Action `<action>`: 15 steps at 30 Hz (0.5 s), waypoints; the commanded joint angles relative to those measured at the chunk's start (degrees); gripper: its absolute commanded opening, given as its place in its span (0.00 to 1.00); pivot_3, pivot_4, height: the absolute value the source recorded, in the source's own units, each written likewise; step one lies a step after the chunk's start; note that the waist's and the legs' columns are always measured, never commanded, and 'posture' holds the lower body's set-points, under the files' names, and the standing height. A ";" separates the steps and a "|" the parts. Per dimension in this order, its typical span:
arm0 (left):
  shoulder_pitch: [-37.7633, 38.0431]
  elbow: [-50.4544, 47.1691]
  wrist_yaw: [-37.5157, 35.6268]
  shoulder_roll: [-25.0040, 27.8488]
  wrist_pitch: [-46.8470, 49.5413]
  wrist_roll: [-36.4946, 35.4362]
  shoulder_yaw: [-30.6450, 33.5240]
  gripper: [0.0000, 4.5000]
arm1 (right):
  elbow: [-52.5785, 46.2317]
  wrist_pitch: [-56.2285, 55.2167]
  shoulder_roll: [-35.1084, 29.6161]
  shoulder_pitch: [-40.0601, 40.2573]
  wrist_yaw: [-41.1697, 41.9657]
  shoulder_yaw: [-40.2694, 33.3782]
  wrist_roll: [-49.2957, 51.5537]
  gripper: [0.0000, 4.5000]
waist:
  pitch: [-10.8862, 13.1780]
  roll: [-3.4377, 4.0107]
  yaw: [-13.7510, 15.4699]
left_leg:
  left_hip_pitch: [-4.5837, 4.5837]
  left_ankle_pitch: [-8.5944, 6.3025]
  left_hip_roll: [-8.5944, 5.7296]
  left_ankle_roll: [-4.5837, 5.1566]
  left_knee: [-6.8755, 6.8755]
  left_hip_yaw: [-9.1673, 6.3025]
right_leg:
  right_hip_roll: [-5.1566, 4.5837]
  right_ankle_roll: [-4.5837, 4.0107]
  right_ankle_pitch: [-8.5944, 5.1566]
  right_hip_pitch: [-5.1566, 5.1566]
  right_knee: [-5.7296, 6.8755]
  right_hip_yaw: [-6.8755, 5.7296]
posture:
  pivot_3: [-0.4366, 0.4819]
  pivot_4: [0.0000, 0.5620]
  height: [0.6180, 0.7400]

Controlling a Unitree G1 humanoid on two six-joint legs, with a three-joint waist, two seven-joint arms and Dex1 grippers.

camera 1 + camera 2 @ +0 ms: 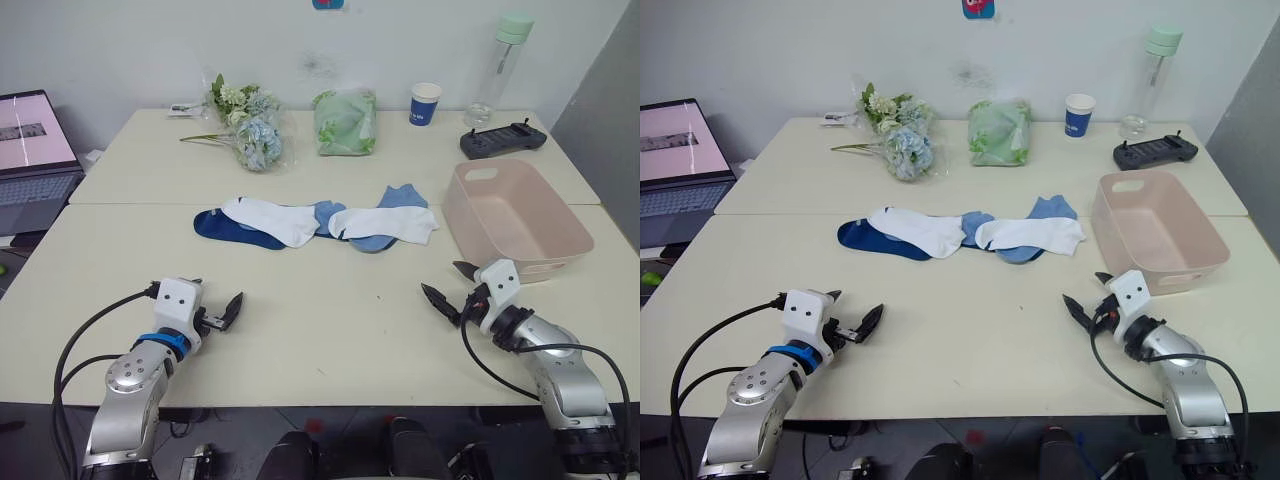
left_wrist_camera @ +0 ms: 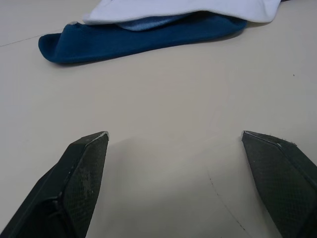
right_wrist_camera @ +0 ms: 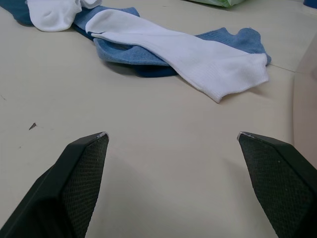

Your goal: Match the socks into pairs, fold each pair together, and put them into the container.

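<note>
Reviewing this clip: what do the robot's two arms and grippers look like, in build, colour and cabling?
Both arms are silver-grey metal with white blocks at the wrists and loose black cables. The left gripper and right gripper each have two black pointed fingers with textured inner pads. The left arm alone has a blue ring behind its wrist.

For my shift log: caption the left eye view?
Both grippers, left and right, open over the table; socks piled unsorted beside the empty pink tub.

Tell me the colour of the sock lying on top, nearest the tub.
White. That sock lies over a light blue sock; the right wrist view shows it best.
</note>
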 commanded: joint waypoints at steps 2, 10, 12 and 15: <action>0.55 -2.23 -0.71 0.54 -0.70 -0.66 0.40 0.99 | -3.50 1.34 -0.37 -0.85 -0.68 -0.44 0.70 1.00 | 0.00 0.00 -0.01 | 0.00 0.00 0.00 0.00 0.00 0.00 | 0.00 0.00 0.00 0.00 0.00 0.00 | 0.48 0.27 1.00; 0.20 -2.23 -0.54 0.37 -0.65 -1.75 1.02 0.99 | -5.97 2.86 -0.34 -0.23 -1.28 0.12 0.15 1.00 | 0.00 0.00 0.02 | 0.00 0.00 0.00 0.00 0.00 0.01 | 0.00 0.00 0.00 -0.01 0.00 0.01 | 0.48 0.27 1.00; 0.66 -2.41 -0.62 0.17 -0.61 -1.95 0.92 0.99 | -6.63 2.93 -0.27 0.11 -1.38 0.07 0.27 1.00 | 0.00 0.00 0.02 | 0.00 0.00 0.00 0.00 0.00 0.01 | 0.00 0.00 0.00 -0.01 0.00 0.02 | 0.48 0.27 1.00; 1.10 -2.69 -0.56 -0.02 -0.53 -2.10 0.88 0.99 | -7.30 3.07 -0.02 1.01 -1.76 -0.47 0.64 1.00 | 0.00 0.00 0.03 | 0.00 0.00 0.00 0.00 -0.01 0.02 | 0.00 0.00 0.00 -0.02 0.00 0.03 | 0.48 0.27 1.00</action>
